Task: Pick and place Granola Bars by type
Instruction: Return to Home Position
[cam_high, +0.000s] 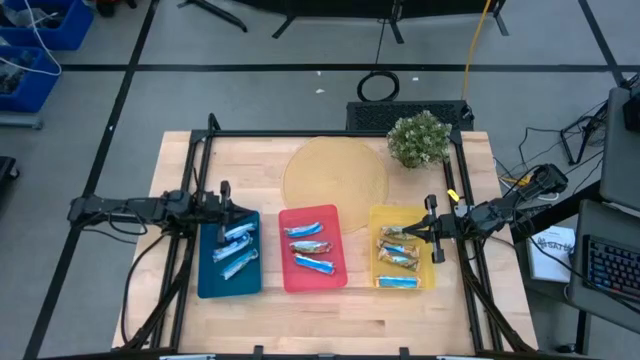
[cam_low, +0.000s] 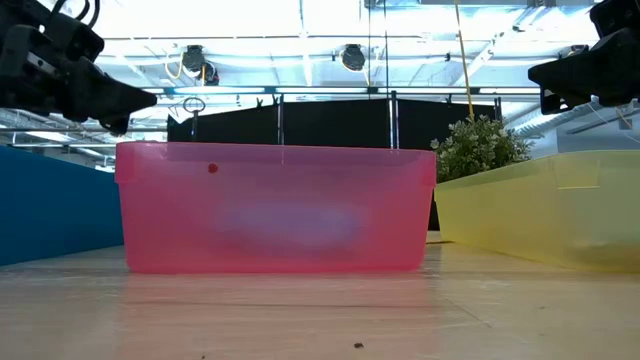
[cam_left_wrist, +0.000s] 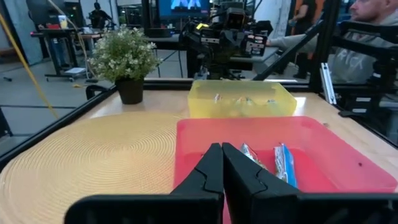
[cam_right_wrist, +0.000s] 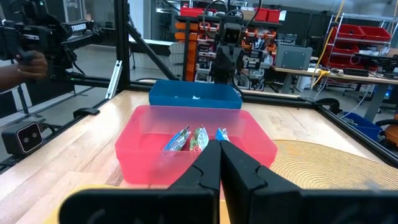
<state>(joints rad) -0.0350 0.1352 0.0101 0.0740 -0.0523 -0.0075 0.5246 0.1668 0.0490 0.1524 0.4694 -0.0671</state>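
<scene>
- Granola bars (cam_high: 311, 247): they lie in three trays set side by side on the table (cam_high: 300, 320). Several are in the blue tray (cam_high: 207, 280), three in the red tray (cam_high: 292, 278) and several in the yellow tray (cam_high: 378, 215).
- Wrappers are shiny, mostly blue and silver. Those in the yellow tray look browner, with one blue bar at its near end.
- Left gripper (cam_left_wrist: 222, 149): fingers pressed together with nothing between them. In the high view it hangs over the far end of the blue tray, clear of the bars.
- Right gripper (cam_right_wrist: 219, 144): fingers likewise closed flat against each other, empty. It hangs over the outer edge of the yellow tray.
- Low view: both arms sit above the tray rims, with the red tray front and centre.
- Surface: a pale wooden top in a black frame. A round woven mat (cam_high: 335, 175) lies behind the red tray, with a potted plant (cam_high: 418, 140) just beside it at the far right corner.
- Room: workshop floor, cables, shelving with bins. A person (cam_left_wrist: 357, 59) sits beyond the table's edge.
</scene>
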